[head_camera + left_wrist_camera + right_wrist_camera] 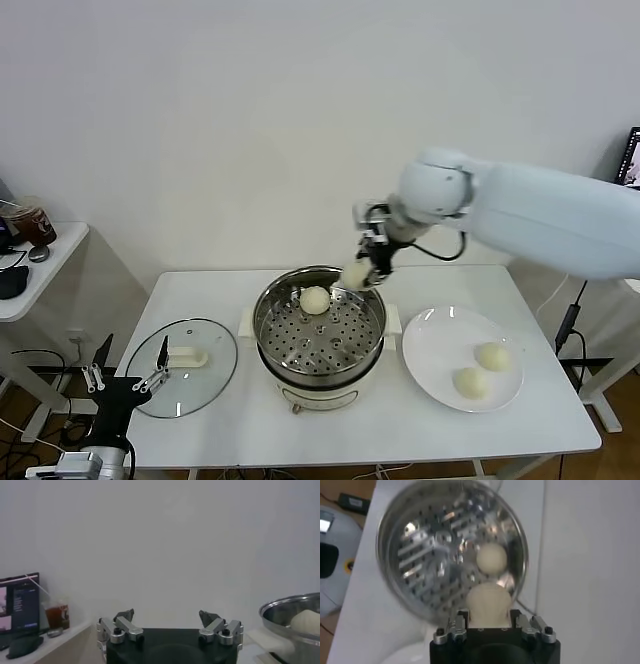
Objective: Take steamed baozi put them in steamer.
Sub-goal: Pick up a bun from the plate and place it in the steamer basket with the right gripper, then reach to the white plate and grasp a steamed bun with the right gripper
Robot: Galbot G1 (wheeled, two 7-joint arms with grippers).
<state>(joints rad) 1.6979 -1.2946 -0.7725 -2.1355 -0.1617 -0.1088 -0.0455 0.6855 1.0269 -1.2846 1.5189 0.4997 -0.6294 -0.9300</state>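
Observation:
The steamer (320, 352) stands mid-table, a shiny steel pot with a perforated tray. One cream-white baozi (315, 300) lies on the tray near its far side, also seen as baozi (491, 558) in the right wrist view. My right gripper (357, 273) hangs over the steamer's far right rim, shut on another baozi (488, 603). Two more baozi (494, 356) (470, 381) rest on the white plate (435, 345) at the right. My left gripper (167, 621) is parked high over the table's left front, open and holding nothing.
A round glass lid (185, 365) with a white handle lies left of the steamer. A side table (40, 265) with a cup and a mouse stands at the far left. The steamer's rim (292, 611) shows in the left wrist view.

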